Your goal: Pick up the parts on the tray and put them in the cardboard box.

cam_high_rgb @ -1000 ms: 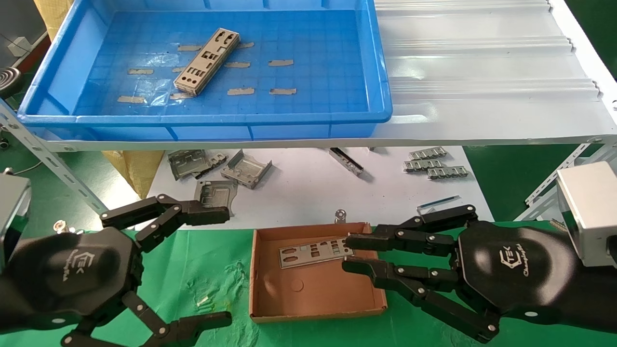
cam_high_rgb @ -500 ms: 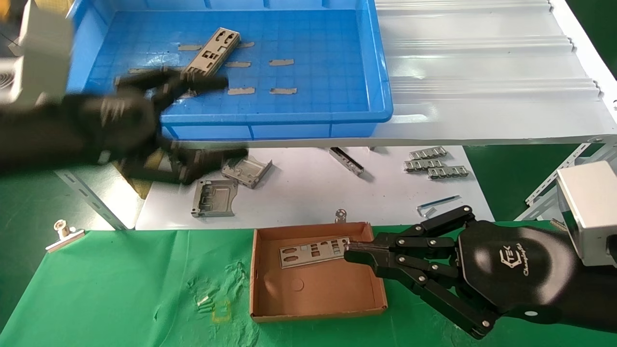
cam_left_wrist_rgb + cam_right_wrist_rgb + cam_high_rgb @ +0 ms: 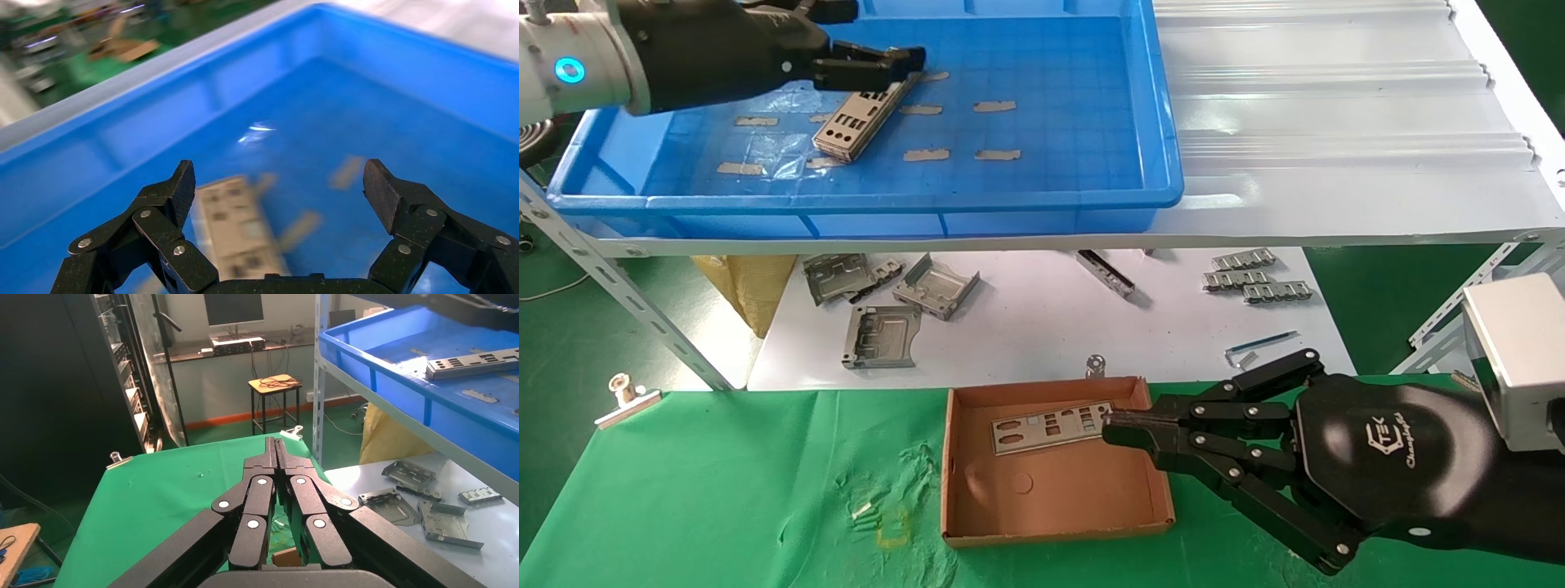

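A stack of thin silver-grey punched plates (image 3: 852, 124) lies slanted in the blue tray (image 3: 1042, 73) on the shelf. My left gripper (image 3: 887, 34) is open and empty, hovering over the far end of that stack. In the left wrist view the plates (image 3: 238, 229) lie below, near one finger of the left gripper (image 3: 281, 184). Another plate (image 3: 1050, 426) lies in the cardboard box (image 3: 1050, 490) on the green table. My right gripper (image 3: 1120, 425) is shut and empty, its tips at the box's right side by the plate's end. The right wrist view shows it (image 3: 275, 447) shut, with the tray (image 3: 392, 361) farther off.
Bent grey brackets (image 3: 936, 286) and small ridged strips (image 3: 1254, 278) lie on the white sheet below the shelf. A white ribbed sheet (image 3: 1336, 106) lies right of the tray. A slanted shelf strut (image 3: 625, 302) and a binder clip (image 3: 625, 396) are at the left.
My left arm has risen from the lower left by the green table up into the tray, over the plates. My right gripper has shut beside the plate in the box.
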